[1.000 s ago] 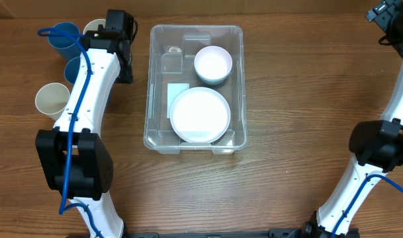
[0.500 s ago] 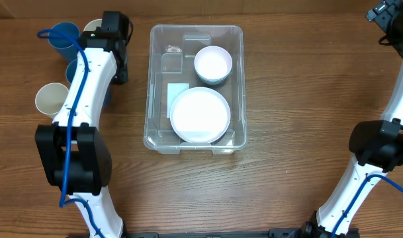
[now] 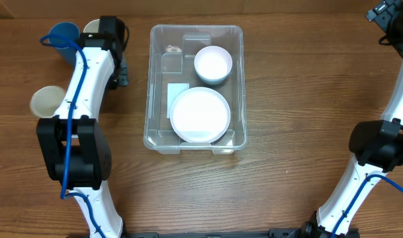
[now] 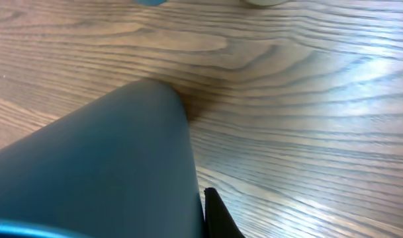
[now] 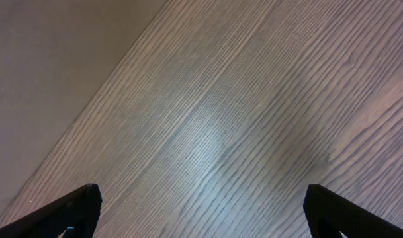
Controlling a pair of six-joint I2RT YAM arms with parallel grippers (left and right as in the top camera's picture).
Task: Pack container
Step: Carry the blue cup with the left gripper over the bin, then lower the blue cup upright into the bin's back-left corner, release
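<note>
Container (image 3: 150, 86) sits on the desk (image 3: 294, 119), right of your left pincer (image 3: 117, 65), which is clenched on the blue cup (image 4: 102, 165). Lift straight, clear its left wall, lower the cup upright beside the bowl (image 3: 213, 64). Right pincer (image 5: 201, 221) hangs released.

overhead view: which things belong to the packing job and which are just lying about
job: container; plate and bowl already in it; blue cup at the left wrist
lying about, likely next: second blue cup, cream cup
</note>
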